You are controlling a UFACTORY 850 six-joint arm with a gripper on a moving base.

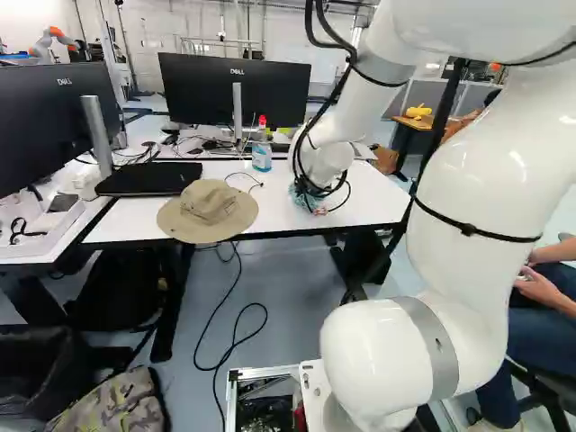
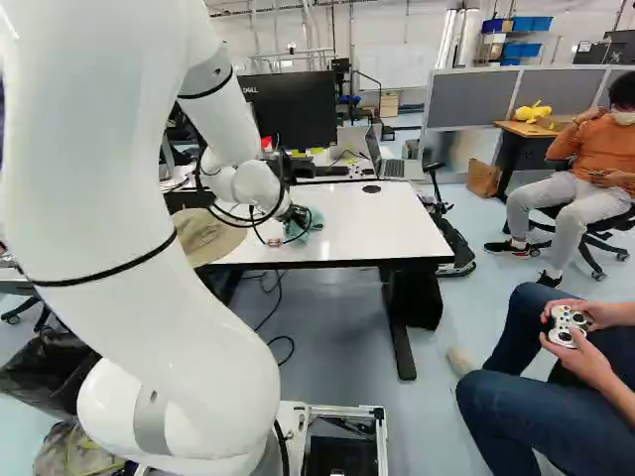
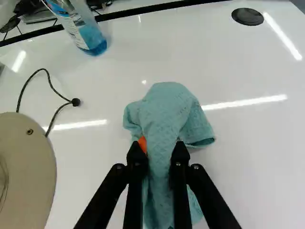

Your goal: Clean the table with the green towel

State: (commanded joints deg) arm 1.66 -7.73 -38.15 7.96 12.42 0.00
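Green towel (image 3: 167, 112) tight in the gripper (image 2: 297, 214), inside the table (image 2: 382, 223) edges, apart from hat (image 3: 31, 162) and bottle (image 3: 88, 36).

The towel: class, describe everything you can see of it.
The towel is blue-green, soft-looking cloth with a finely textured surface. It is crumpled, with a rounded fold ahead of the fingers and a loose corner to one side. The fingers pinch its bunched part from two sides. It appears to rest on the white table, apart from the hat.

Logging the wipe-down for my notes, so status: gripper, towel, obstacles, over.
Gripper shut on green towel. Towel bunched, over white table. Hat and bottle on tabletop, likely in the way of a full wipe.
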